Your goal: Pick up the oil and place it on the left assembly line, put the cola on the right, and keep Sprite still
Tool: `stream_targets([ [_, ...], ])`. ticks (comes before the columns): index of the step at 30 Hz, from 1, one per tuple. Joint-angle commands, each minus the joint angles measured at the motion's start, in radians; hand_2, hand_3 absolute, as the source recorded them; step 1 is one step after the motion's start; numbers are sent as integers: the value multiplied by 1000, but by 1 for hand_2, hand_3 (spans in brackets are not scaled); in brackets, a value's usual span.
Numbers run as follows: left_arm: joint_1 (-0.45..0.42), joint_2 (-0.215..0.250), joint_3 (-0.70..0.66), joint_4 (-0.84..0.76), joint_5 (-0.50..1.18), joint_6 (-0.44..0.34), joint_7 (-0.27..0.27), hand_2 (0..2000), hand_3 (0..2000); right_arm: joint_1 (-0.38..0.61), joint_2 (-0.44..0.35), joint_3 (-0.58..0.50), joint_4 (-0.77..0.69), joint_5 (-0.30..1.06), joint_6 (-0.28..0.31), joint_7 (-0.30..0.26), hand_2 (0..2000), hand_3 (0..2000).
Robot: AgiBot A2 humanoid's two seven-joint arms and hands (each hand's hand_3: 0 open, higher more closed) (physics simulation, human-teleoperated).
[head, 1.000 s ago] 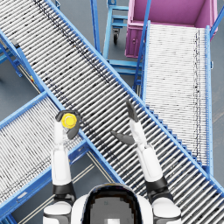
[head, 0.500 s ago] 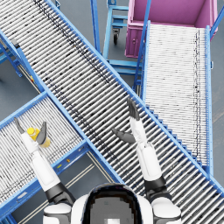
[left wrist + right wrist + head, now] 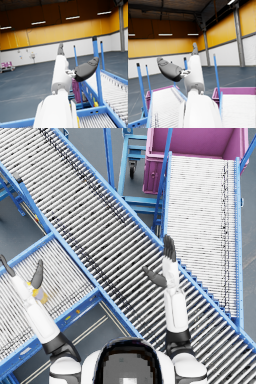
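**Oil down on the left line, both robot hands wide**

Head view: my left robot hand (image 3: 20, 278) is spread wide over the left assembly line (image 3: 70, 275). The yellow oil (image 3: 39, 295) lies on the rollers just beside its wrist; I cannot tell whether they touch. My right robot hand (image 3: 167, 265) hangs wide and empty above the middle conveyor (image 3: 100, 228).

Left wrist view: fingers apart, nothing between them.

Right wrist view: fingers likewise apart and empty, with a pink bin (image 3: 238, 90) beyond.
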Motion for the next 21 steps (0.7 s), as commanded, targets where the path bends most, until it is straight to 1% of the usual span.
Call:
stream_targets([
  [1,29,-17,91,-25,0,0,0,0,0,22,-2,-81,0,0,0,0,0,0],
  [6,58,-27,197,-5,0,0,0,0,0,15,-1,-158,-22,0,0,0,0,0],
  [13,73,-25,325,-26,0,0,0,0,0,24,1,-207,-20,0,0,0,0,0],
  [21,98,-20,410,-40,1,0,0,0,0,28,6,-266,-19,-1,0,0,0,0],
])
